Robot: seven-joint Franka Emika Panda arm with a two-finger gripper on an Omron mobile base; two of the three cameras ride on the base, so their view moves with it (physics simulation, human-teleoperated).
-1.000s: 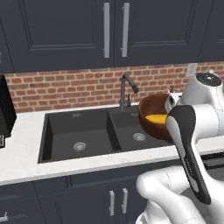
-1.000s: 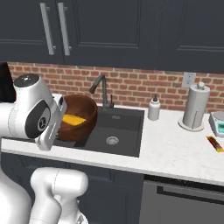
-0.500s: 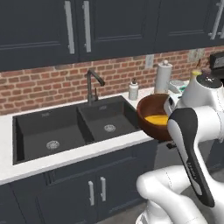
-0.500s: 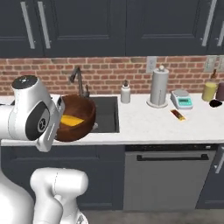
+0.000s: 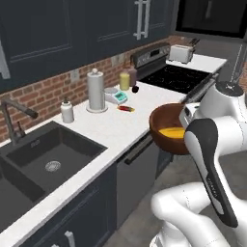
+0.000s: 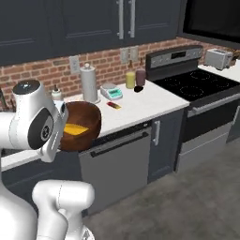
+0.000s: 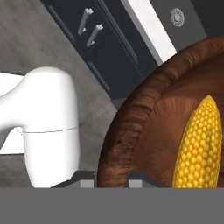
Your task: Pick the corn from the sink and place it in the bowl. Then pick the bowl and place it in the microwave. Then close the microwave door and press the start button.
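The reddish-brown wooden bowl hangs in the air in front of the counter edge, with the yellow corn lying inside it. In the hand view my gripper is shut on the bowl's rim, one fingertip on each side of the wall, and the corn rests to the right. The bowl with the corn sits against my white hand. The black sink lies at the lower left. The microwave hangs over the stove at the upper right, its black window facing me.
On the white counter stand a paper towel roll, a soap bottle, a small scale and jars. The black stove and a toaster lie further right. A dishwasher fronts the counter; grey floor opens to the right.
The whole picture has shifted: the base has turned right, from the sink toward the stove and microwave. The bowl with the corn stays in my gripper.
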